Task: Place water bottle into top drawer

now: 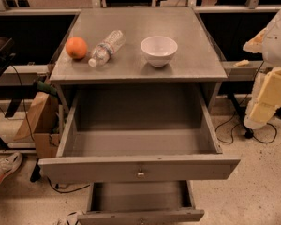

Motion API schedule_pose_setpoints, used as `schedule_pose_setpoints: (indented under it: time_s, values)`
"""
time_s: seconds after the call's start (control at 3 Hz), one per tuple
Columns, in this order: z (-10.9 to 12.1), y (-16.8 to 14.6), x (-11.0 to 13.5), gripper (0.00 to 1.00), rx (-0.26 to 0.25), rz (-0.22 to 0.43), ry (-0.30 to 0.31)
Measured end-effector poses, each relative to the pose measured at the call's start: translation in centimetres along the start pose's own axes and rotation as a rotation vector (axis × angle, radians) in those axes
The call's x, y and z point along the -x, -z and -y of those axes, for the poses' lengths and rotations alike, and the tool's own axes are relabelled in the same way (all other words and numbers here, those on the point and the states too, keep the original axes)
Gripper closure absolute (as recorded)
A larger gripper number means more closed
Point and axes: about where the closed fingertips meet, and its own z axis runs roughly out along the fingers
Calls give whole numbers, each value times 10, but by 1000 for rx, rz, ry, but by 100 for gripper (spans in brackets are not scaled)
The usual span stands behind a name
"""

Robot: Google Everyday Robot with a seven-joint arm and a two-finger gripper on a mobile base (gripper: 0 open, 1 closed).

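Observation:
The water bottle (106, 48) lies on its side on the grey cabinet top (187, 64), at the left, with its white cap pointing to the front left. It touches or nearly touches an orange (76, 48) on its left. The top drawer (139, 168) is pulled out wide below the cabinet top, and its inside is bare. My gripper (264, 102) hangs at the right edge of the view, to the right of the cabinet, higher than the cabinet top and well away from the bottle. It holds nothing that I can see.
A white bowl (158, 50) stands on the cabinet top to the right of the bottle. The narrower lower drawer (140, 215) is also pulled out. A cardboard box (40, 121) and a shoe (2, 170) are on the floor at the left, and cables (234, 125) lie at the right.

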Motion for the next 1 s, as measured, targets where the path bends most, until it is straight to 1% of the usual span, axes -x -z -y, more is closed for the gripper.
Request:
schedule_pose_setpoints:
  time_s: [0.33, 0.67, 1.0]
  values:
    - [0, 0, 0, 0, 0, 0, 0]
    - [6, -1, 8, 0, 10, 14, -35]
    - [22, -10, 43, 0, 24, 19, -95]
